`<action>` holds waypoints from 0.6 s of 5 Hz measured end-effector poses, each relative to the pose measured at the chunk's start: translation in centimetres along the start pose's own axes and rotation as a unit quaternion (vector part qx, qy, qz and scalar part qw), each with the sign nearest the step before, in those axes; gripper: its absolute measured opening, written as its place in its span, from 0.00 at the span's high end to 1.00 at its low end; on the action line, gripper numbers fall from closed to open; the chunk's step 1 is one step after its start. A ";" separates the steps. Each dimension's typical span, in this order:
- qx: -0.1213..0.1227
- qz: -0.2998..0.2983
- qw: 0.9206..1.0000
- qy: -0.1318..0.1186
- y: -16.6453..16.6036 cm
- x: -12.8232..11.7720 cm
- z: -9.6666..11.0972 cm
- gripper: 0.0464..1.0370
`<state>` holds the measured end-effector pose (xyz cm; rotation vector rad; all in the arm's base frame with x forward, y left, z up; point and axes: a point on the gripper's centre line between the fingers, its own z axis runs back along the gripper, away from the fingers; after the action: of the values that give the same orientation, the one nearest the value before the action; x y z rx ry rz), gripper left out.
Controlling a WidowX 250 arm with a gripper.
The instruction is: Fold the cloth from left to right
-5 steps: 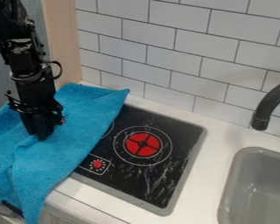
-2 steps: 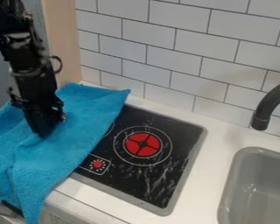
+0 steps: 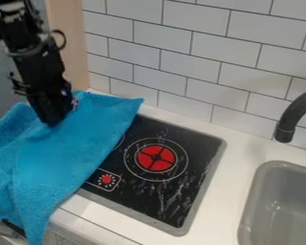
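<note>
Risen in view, the pincer (image 3: 52,123), opening and grip unclear, sits near the far edge of the cloth (image 3: 60,160).

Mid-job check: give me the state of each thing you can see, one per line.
Hand: pointing down at the cloth; contact can't be told.
Cloth: rumpled, draped over the cooktop's left part and hanging past the counter's front edge.
Cooktop: partly covered.
Red burner: uncovered.
Faucet: no water running.
Sink: uncovered.
</note>
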<state>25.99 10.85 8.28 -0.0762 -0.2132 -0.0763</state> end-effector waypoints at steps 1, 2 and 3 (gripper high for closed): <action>-0.031 -0.028 0.999 -0.004 -3.5 1.4 -0.3 0.99; -0.066 -0.038 0.997 -0.005 -6.7 2.0 -0.9 0.99; -0.085 -0.052 0.995 -0.010 -10.0 2.9 -1.3 0.99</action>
<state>28.22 0.57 8.35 -0.2360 -0.2305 -0.1978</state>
